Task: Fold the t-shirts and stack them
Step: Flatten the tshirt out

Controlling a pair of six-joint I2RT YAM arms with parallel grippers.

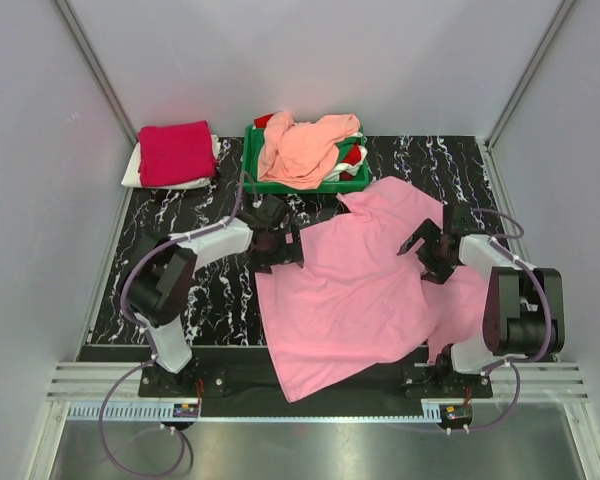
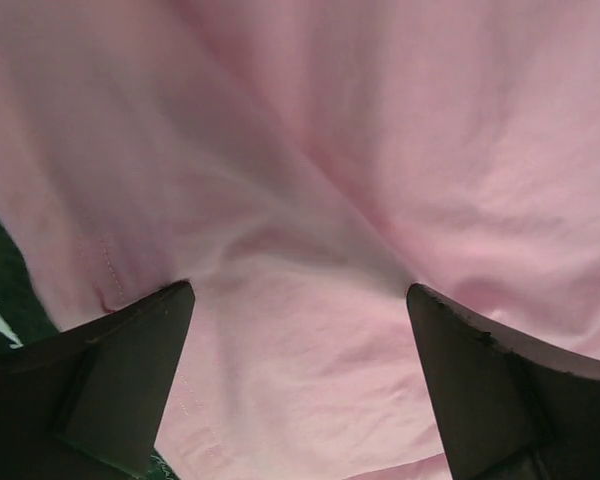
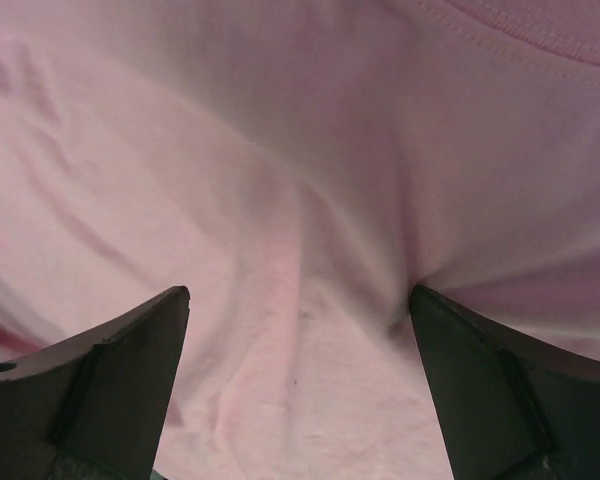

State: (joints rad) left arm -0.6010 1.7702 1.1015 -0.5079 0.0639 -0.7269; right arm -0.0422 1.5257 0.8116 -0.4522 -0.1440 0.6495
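- As the pink tee (image 1: pixel 355 290) lies spread on the table (image 1: pixel 180 215) on the near side of the tray (image 1: pixel 252 140), one far corner reaching almost to the tray's right end, I press both open claws down on it and slide it.
- My left claw (image 2: pixel 300 290) moves with jaws wide apart and nothing between them. It is over the tee's left edge, just nearward of the tray's left half.
- My right claw (image 3: pixel 300 291) gapes as wide and holds nothing. It is over the tee's right side, nearward and to the right of the tray. A stitched band crosses the top of its view; I cannot tell collar from hem.
- The tee's long axis runs aslant, from by the tray's right end nearward and leftward. The cloth lies between my claws, each nearest its own edge.
- I judge the next move to be a further slide of the tee under both open claws.
- A peach tee (image 1: pixel 305 150) lies heaped in the tray. Left of the tray, a crimson tee (image 1: pixel 175 152) sits folded on a white tee (image 1: pixel 130 175).
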